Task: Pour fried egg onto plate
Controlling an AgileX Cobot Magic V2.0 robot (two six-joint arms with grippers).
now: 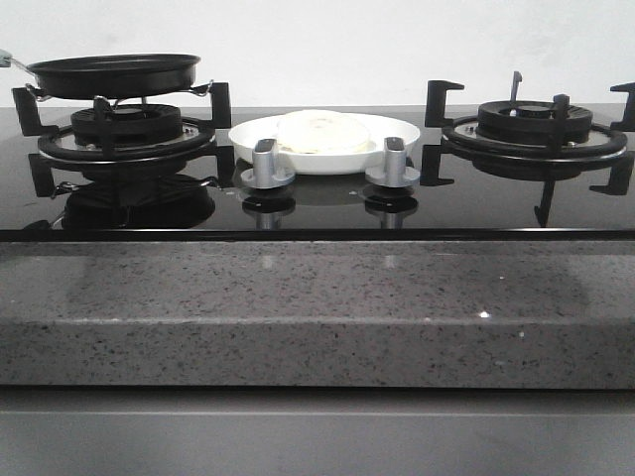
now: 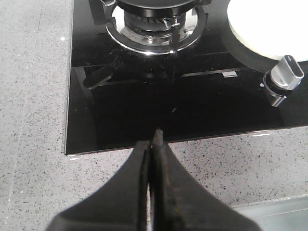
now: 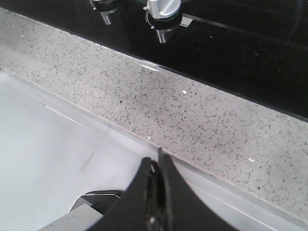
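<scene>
On the black glass cooktop [image 1: 476, 203], between the two burners, the plate [image 1: 397, 134] sits just behind the two silver knobs [image 1: 266, 164]. Fried egg [image 1: 322, 131] lies flat on the plate, roughly centred, pale side showing. Black pan [image 1: 114, 74] rests on the left burner [image 1: 124, 129], handle off toward the left edge. Right burner [image 1: 536, 124] carries nothing. Left pincer [image 2: 155, 144] has its fingers pressed together, gripping nothing, hanging over the front edge of the cooktop and the speckled grey surface [image 2: 33, 96]. Right pincer [image 3: 159, 161] likewise closed and unloaded, over the front lip of that surface, near the knobs.
</scene>
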